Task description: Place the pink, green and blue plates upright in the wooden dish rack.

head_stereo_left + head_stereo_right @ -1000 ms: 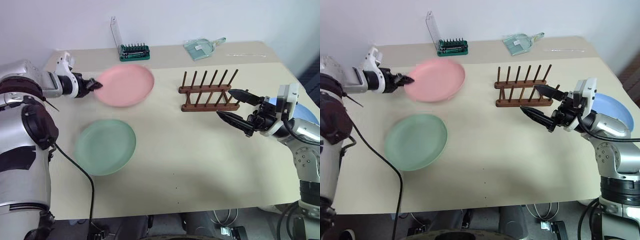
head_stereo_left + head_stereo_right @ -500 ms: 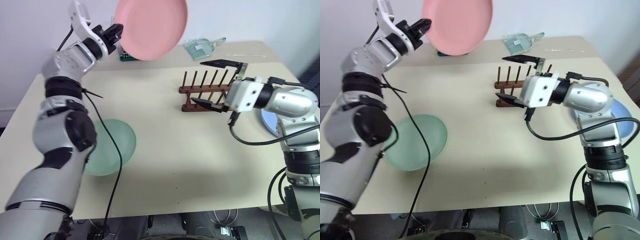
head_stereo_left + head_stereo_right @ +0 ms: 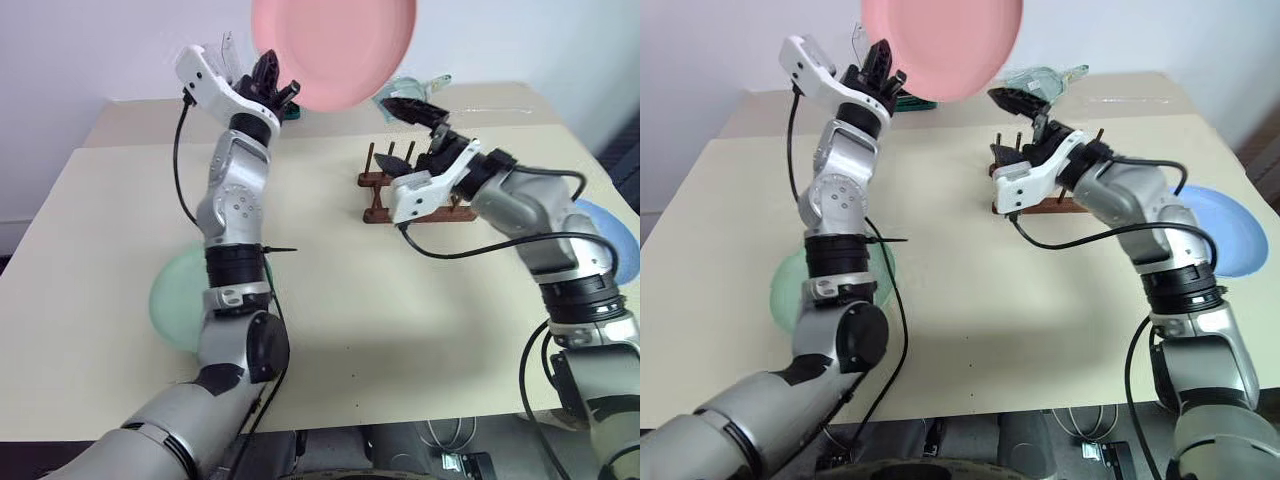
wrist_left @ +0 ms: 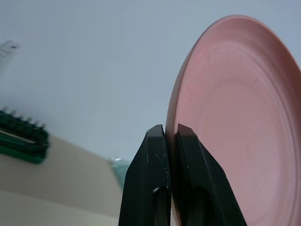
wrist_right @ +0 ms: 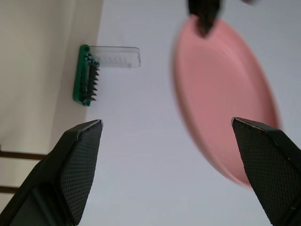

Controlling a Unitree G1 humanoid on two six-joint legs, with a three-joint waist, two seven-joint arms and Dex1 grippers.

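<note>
Left gripper [image 4: 170, 134] pinches the pink plate [image 3: 335, 50] by its rim, high over the far table, face-on for a handover. Right gripper [image 3: 400, 130] gapes wide and empty just beside it, above the rack [image 3: 372, 196]. Green plate [image 3: 783, 300] lies near-left, blue plate [image 3: 1225, 235] right.
</note>
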